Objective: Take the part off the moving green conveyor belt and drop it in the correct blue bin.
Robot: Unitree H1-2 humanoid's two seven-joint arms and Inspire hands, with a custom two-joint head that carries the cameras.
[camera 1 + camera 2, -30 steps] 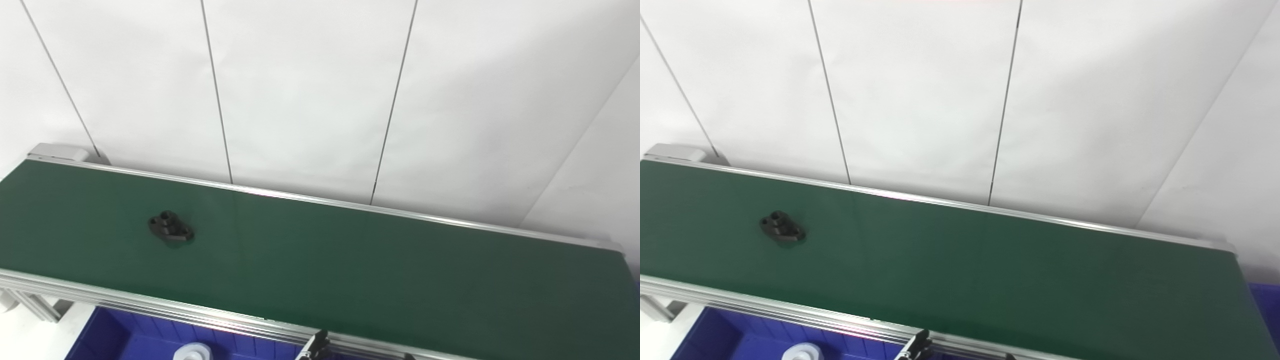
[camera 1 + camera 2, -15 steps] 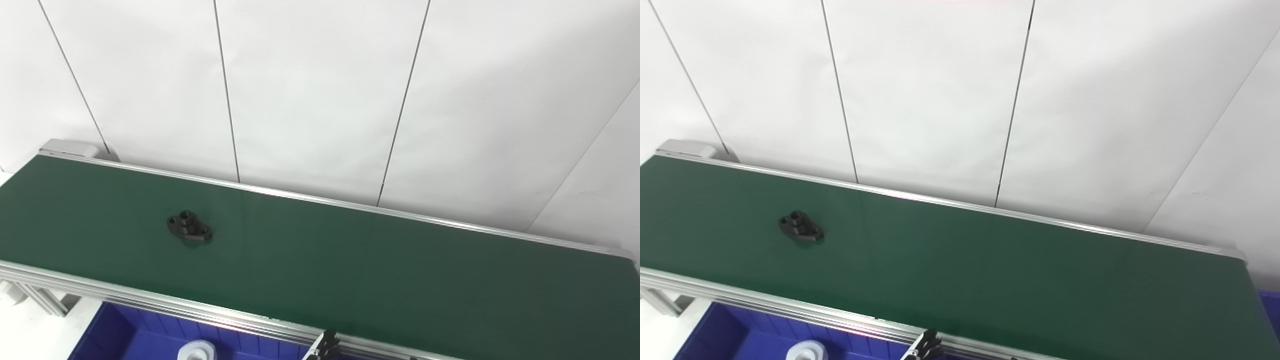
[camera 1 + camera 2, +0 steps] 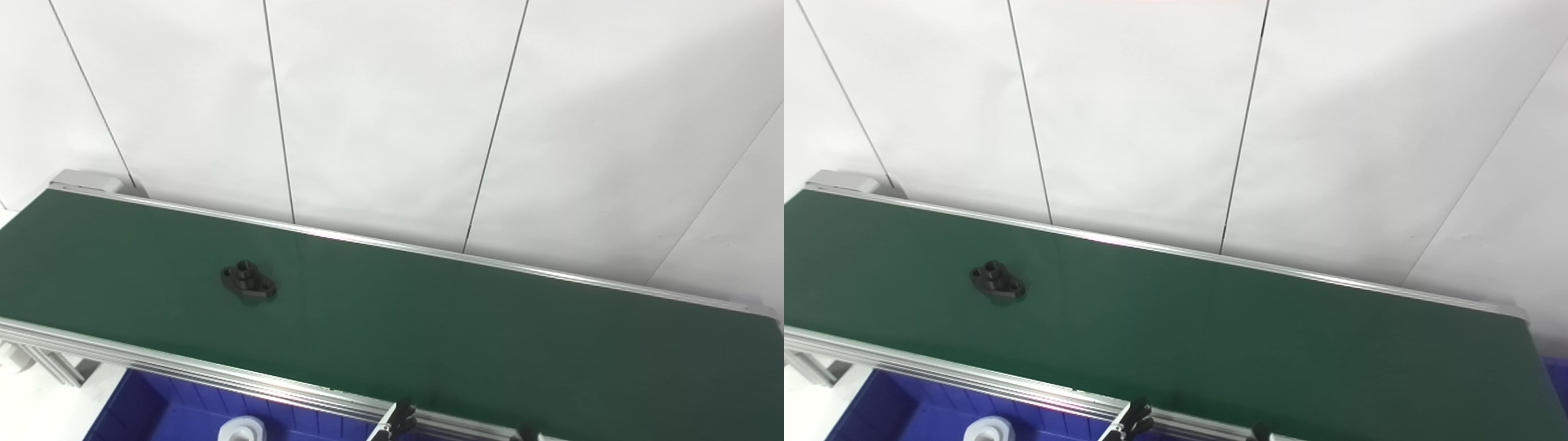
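A small black part [image 3: 248, 283] with a raised collar and a flat flange lies on the green conveyor belt [image 3: 465, 331], left of the belt's middle and about midway between its two metal side rails. Set against the picture from half a second ago, it sits a little further to the right along the belt, while the belt frame and wall seams have barely shifted.

Nothing touches the part. Only dark fingertips show at the bottom edge, just past the near rail: those of the left hand [image 3: 401, 418] and, newly in sight, those of the right hand [image 3: 528, 432]. Too little of either shows to tell whether the fingers are spread or curled.

Below the near rail at lower left, a blue bin [image 3: 153, 407] holds a white round part [image 3: 242, 429], cut off by the frame edge. A sliver of a second blue bin [image 3: 1557, 373] shows beyond the belt's right end; its contents are out of view. White wall panels [image 3: 392, 110] stand behind the belt.
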